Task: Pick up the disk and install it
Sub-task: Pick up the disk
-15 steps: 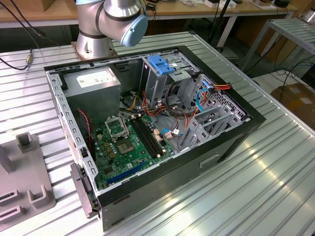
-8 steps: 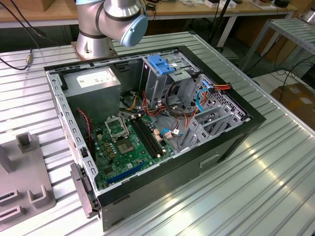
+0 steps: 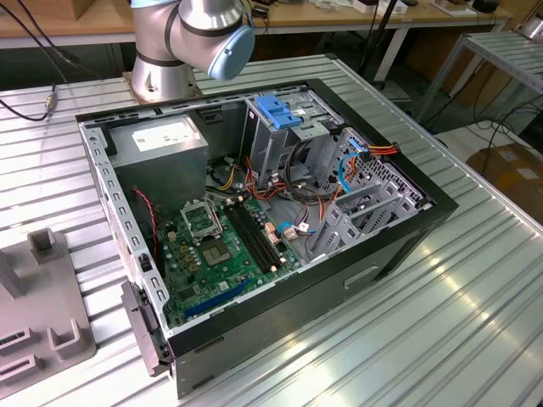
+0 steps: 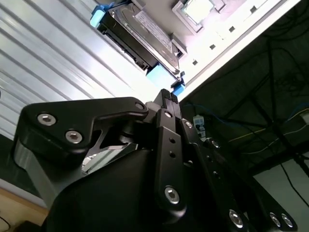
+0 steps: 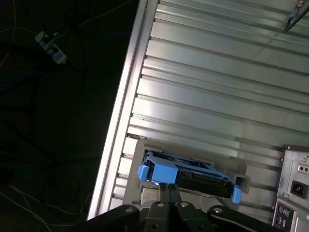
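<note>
We see the disk (image 5: 186,175) lying flat near the table's edge, with the clenched claw (image 5: 169,187) well above it.
In both wrist views the disk (image 4: 137,36), grey with blue rails at its ends, sits on a pale grey holder (image 5: 241,181) on the slatted metal table (image 5: 217,72), close to the edge. Beyond that edge we see a dark floor (image 5: 48,121) strewn with cables (image 5: 50,46). The claw (image 4: 169,95) points at the disk's long side, its two black fingertips pressed together with nothing between them that we can make out. In the exterior view an open computer case (image 3: 339,288) lies on the same table, the arm (image 3: 191,34) rises behind it, and wooden benches (image 3: 339,17) stand at the back of the room.
</note>
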Controlling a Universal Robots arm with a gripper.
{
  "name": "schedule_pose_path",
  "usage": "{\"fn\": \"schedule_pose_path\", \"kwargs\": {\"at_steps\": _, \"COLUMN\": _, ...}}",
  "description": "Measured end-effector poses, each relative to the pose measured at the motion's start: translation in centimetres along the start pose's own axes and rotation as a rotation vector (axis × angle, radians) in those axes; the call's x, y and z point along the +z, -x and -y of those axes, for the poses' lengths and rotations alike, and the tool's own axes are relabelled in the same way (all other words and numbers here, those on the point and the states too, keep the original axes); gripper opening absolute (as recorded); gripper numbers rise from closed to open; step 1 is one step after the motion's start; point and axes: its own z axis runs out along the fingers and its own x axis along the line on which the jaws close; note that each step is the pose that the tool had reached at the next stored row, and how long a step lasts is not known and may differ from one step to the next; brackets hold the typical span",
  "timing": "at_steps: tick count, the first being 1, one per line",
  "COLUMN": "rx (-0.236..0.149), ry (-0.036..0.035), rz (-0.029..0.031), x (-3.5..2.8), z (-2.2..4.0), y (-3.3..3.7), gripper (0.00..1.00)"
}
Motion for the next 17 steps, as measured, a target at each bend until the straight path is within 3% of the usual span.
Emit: {"fn": "schedule_pose_path", "kwargs": {"at_steps": 17, "rx": -0.347, "ry": 0.0056, "rz": -0.0157, "x": 0.0, "z": 0.0, "y": 0.0, "gripper": 0.1}}
